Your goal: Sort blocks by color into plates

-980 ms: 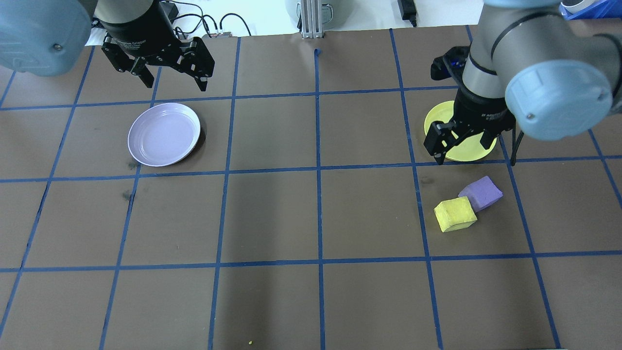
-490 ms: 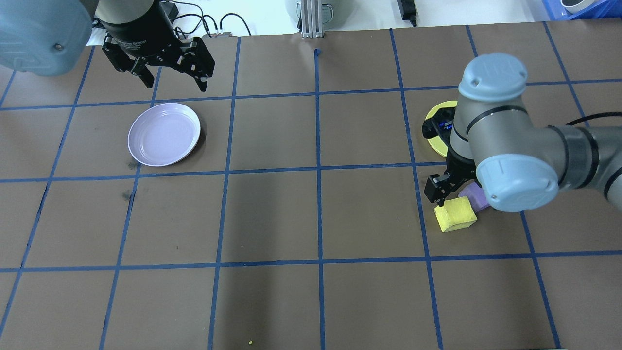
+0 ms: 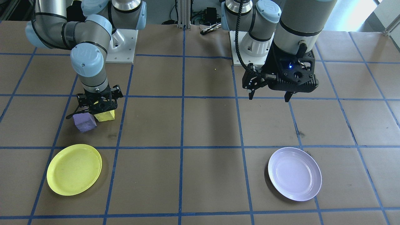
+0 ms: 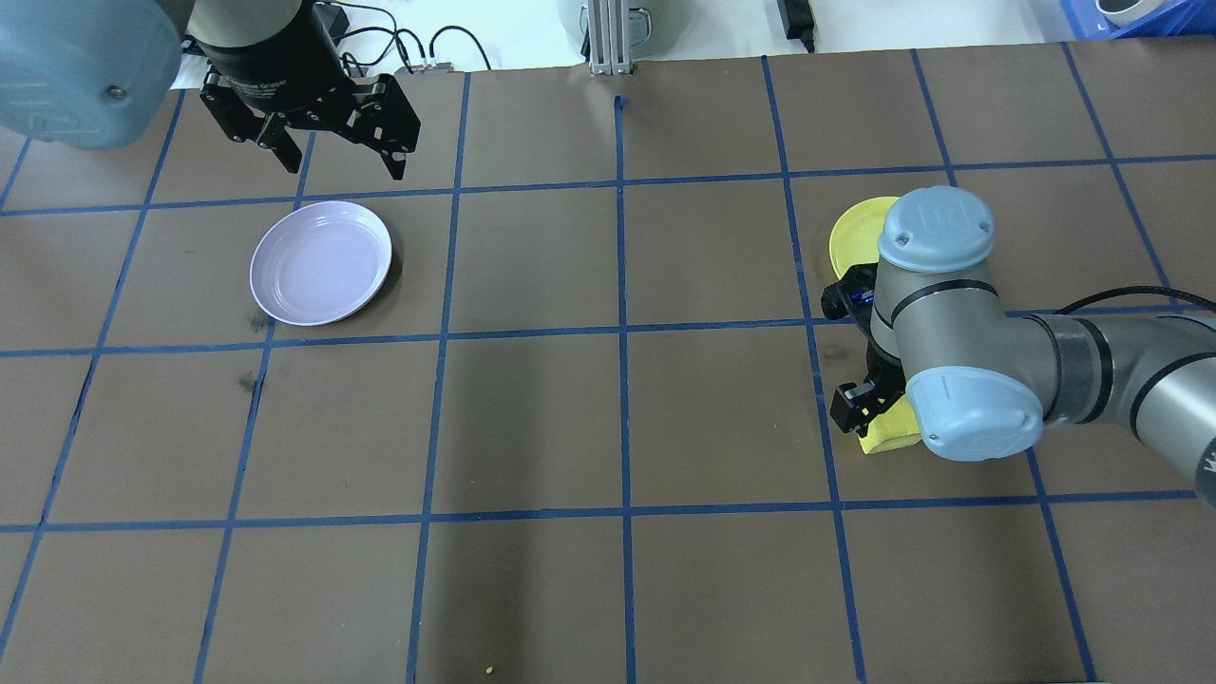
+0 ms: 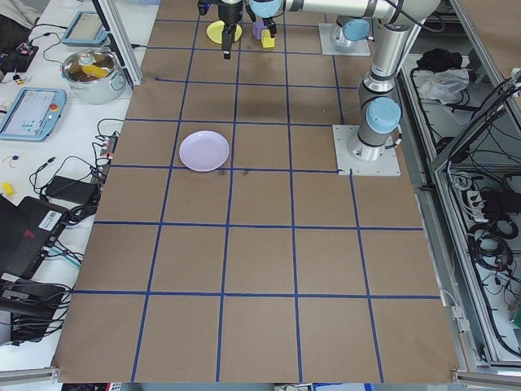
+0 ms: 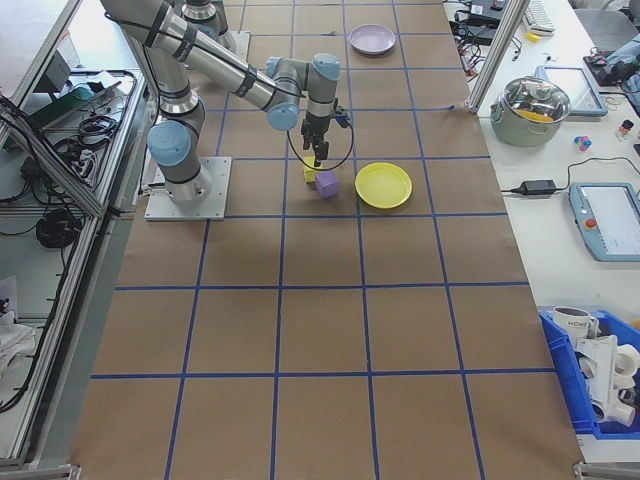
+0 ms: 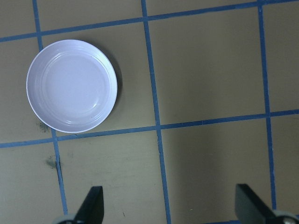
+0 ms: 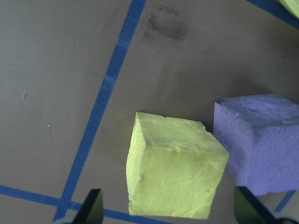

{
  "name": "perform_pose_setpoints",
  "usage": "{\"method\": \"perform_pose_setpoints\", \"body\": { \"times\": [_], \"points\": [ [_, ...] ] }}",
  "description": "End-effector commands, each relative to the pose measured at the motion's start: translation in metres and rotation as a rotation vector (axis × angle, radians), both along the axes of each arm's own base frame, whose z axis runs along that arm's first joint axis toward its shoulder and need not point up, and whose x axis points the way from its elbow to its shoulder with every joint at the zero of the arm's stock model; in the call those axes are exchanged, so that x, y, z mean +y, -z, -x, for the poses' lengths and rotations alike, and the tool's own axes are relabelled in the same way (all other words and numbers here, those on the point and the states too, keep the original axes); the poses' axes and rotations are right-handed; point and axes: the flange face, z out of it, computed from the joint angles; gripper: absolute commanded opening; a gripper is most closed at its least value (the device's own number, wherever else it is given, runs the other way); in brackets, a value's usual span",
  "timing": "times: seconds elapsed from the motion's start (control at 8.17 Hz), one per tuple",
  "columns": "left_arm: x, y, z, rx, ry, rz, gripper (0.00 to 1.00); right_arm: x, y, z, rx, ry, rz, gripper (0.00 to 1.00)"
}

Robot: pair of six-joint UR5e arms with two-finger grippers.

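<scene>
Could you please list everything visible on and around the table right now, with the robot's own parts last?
yellow block: one, yellow, on the table under the right tool, touching the purple block.
purple block: one, purple, on the table beside the yellow block.
yellow plate: one, bright yellow, empty, near the blocks on the robot's right.
lavender plate: one, pale lavender, empty, on the robot's left.
table: one, brown with blue tape grid.
pot: one, metal with lid, on the side bench.
left tool: one, black, open, raised near the lavender plate.
right tool: one, black, open, fingers above the yellow block, not yet closed.
</scene>
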Motion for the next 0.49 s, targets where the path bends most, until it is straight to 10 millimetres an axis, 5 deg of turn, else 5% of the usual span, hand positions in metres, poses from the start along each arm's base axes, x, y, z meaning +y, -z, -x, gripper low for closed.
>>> {"method": "perform_pose_setpoints", "body": {
  "times": [0.0, 0.37],
  "points": [
    [0.0003, -0.0019, -0.0001, -0.001, 0.0, 0.004, 1.0, -0.001, 0.0061, 0.0022, 0.004, 0.001, -0.01, 1.0],
    [0.001, -0.0012, -0.0004, -0.003, 0.001, 0.002, 1.0, -0.0045, 0.0052, 0.012, -0.009, 0.041, -0.004, 1.0]
  ]
}}
